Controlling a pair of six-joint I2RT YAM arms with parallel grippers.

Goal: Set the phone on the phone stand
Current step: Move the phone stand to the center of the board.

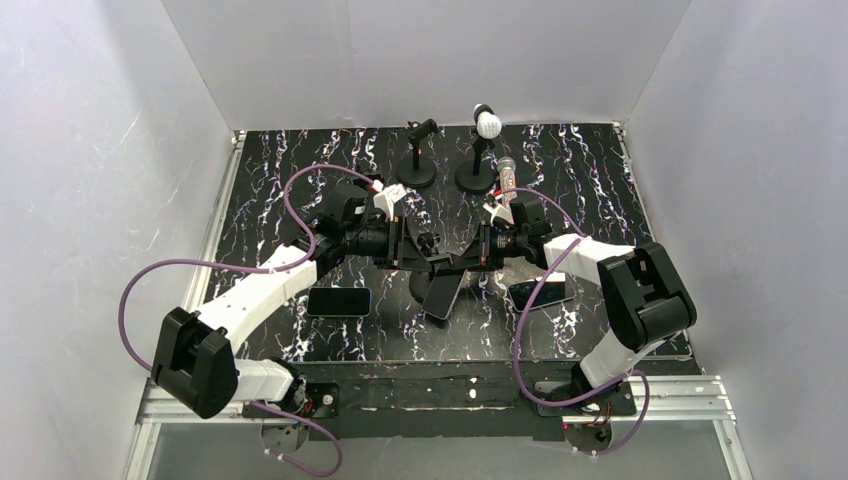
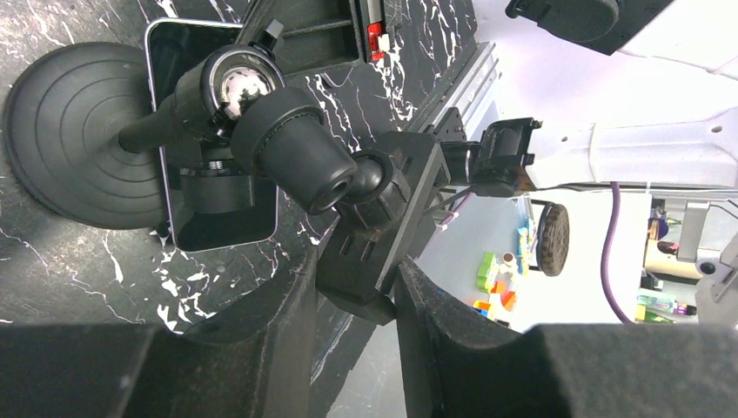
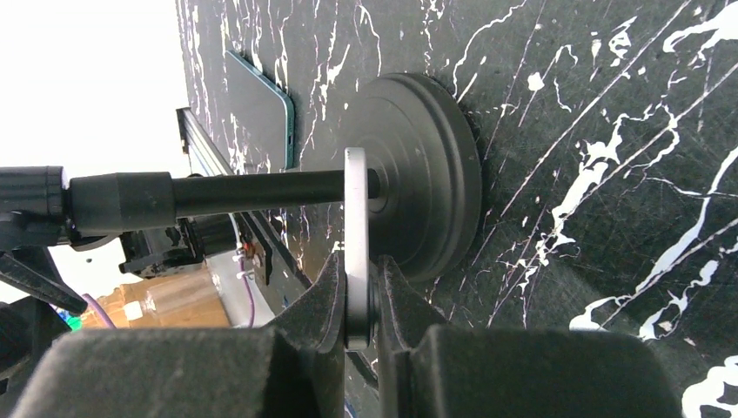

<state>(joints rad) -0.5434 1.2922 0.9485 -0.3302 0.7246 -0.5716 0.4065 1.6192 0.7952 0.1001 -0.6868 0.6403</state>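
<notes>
The phone stand has a round ribbed base (image 2: 70,131), a ball joint and a black clamp head (image 2: 370,252). My left gripper (image 2: 355,266) is shut on that clamp head, over the middle of the table (image 1: 405,245). The phone (image 1: 443,292) hangs tilted just right of it, with my right gripper (image 1: 478,252) shut on it. In the right wrist view the phone (image 3: 356,209) appears edge-on as a pale strip pinched between the fingers of the right gripper (image 3: 359,266). Behind it are the stand's base (image 3: 431,192) and its pole (image 3: 244,192).
Two more phones lie flat on the black marbled mat, one left of centre (image 1: 338,301) and one right (image 1: 540,293). At the back stand another stand (image 1: 417,160) and a holder with a white ball on top (image 1: 480,150). White walls close in the sides.
</notes>
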